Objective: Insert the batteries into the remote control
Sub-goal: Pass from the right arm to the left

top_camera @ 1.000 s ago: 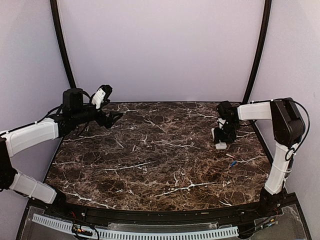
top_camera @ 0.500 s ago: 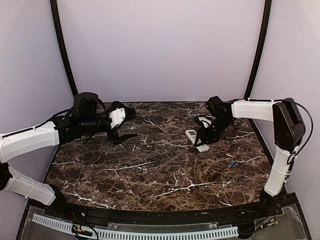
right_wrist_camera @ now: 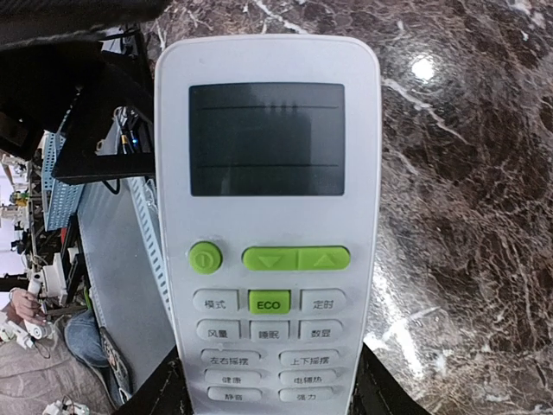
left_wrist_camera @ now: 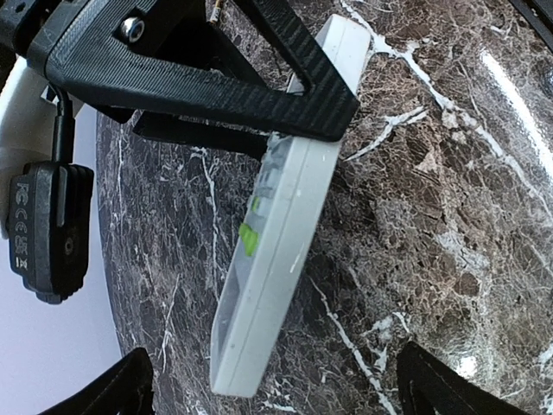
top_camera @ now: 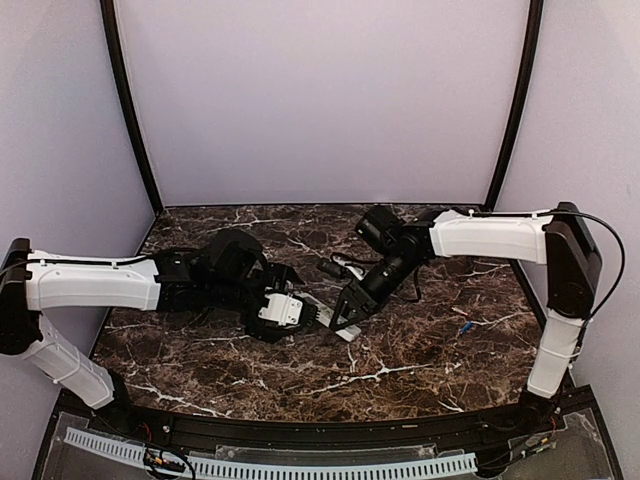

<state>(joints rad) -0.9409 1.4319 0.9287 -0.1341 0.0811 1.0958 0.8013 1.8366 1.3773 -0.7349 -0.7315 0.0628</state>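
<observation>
The worktop (top_camera: 200, 370) was a slab of dark brown stone, polished and veined with irregular white lines, its near edge curved. A pale matte wall enclosed it behind and at the sides.

Two jointed arms reached in over it. The left arm (top_camera: 90, 283) had smooth white shells and black joints and stretched from the left edge toward the middle. The right arm (top_camera: 490, 237), built the same, came across from the near right corner, and a thin black cable ran along it.

The remote control (right_wrist_camera: 268, 225) was a slim white plastic slab with rounded corners. It hung in the air near the middle of the worktop, its lower end close to the stone; whether it touched could not be told. Its face carried a dark rectangular display. Below that sat a round green button, a long green rocker, a green square marked ECO, and rows of pale oval keys. From the left wrist it appeared edge-on, thin and flat.

The right tool (top_camera: 348, 312) held the remote control. Its black fingers (right_wrist_camera: 168, 393), ribbed and triangular, pressed on the two long sides. The left tool (top_camera: 308, 316) stood just beside it, spread wide with the remote control's edge between its tips.

A battery (top_camera: 466, 327), a tiny cylinder showing blue, lay on the stone well to the right.
</observation>
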